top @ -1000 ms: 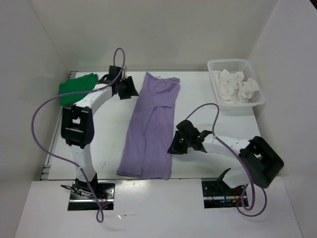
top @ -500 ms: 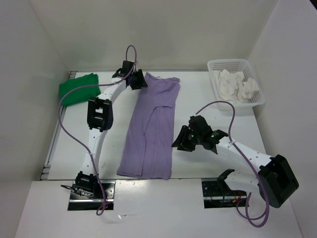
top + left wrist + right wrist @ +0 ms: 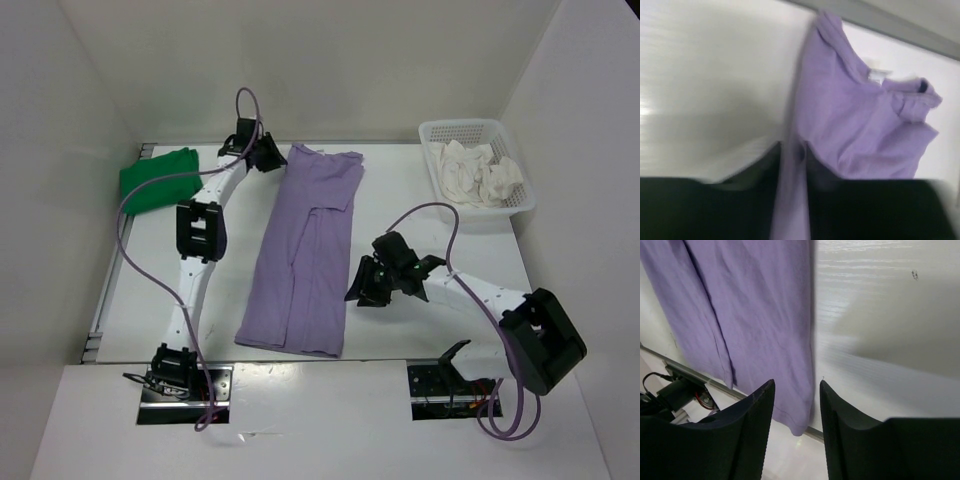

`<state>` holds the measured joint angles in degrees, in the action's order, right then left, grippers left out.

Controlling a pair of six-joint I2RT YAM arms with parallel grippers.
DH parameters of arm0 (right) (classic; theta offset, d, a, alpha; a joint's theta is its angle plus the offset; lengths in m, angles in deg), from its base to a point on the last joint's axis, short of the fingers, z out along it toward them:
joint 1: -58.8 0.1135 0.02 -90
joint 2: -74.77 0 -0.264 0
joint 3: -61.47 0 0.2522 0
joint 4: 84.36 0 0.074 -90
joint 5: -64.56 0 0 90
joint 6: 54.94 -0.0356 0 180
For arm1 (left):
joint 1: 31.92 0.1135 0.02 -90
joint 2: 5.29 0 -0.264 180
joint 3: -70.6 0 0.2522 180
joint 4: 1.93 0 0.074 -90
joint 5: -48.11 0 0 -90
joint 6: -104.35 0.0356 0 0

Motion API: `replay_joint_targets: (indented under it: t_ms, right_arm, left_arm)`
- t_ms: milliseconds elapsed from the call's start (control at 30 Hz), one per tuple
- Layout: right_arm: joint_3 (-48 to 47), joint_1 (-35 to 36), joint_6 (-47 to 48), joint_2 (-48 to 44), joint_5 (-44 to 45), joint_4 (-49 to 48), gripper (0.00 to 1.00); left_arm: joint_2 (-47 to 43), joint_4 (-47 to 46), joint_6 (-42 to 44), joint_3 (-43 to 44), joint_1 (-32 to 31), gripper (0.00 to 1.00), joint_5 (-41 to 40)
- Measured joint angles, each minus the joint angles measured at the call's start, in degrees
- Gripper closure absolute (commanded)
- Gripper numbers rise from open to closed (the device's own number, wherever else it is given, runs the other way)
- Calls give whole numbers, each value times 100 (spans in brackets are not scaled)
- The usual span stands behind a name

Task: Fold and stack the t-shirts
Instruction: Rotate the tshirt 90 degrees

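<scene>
A purple t-shirt point(image 3: 305, 250) lies lengthwise down the middle of the table, folded narrow. My left gripper point(image 3: 268, 155) is at its far left corner, opening at the shirt's edge; in the left wrist view a strip of purple cloth point(image 3: 792, 200) runs between the opening jaws. My right gripper point(image 3: 362, 288) is open and empty just right of the shirt's right edge, above its near part; the right wrist view shows the shirt point(image 3: 750, 315) and its hem between the spread fingers point(image 3: 752, 435). A folded green t-shirt point(image 3: 155, 180) lies at the far left.
A white basket point(image 3: 478, 130) with crumpled white shirts point(image 3: 480, 175) stands at the far right. White walls enclose the table on three sides. The near table edge point(image 3: 830, 432) runs just below the shirt's hem.
The left gripper pulled the shirt's far corner a little left and straightened the top. The right gripper moved slightly towards the shirt's right edge and opened partway.
</scene>
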<state>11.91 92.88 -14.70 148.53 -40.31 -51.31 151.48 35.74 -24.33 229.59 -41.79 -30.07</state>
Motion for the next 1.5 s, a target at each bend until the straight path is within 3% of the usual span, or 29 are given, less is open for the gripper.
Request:
replay_joint_targets:
  t_ms: [33,67,167,233,333,533,700,1000,1333,1500]
  right_arm:
    - [-28,0,17,15,0,0,52]
    - [-48,0,31,28,-2,-2,52]
    - [-74,0,85,39,2,0,52]
    - [-74,0,98,28,9,13,52]
    - [13,0,-2,-129,48,7,52]
    - [544,278,-474,-704,72,-63,52]
    - [605,586,-570,-634,42,-70,52]
    - [514,1215,-551,-173,-48,-116,52]
    - [640,1655,-813,-72,-308,-675,50]
    - [1003,1657,-1045,-70,-339,-761,55]
  left_arm:
    - [-13,-39,-55,-11,72,33,-24]
    - [-66,-166,-48,-122,136,22,-24]
    - [-619,-459,-20,-1082,337,7,-44]
    - [-1397,-710,39,-2299,411,4,-166]
    - [-2811,-876,116,-4240,413,10,-282]
    - [-5807,-997,76,-7558,286,51,-188]
    - [-7034,17,42,-9016,227,55,-186]
    - [-7698,1547,-358,-9971,190,52,-144]
    - [-6795,2096,-605,-10045,-284,49,-188]
    - [-6684,2260,-632,-10045,-481,50,-136]
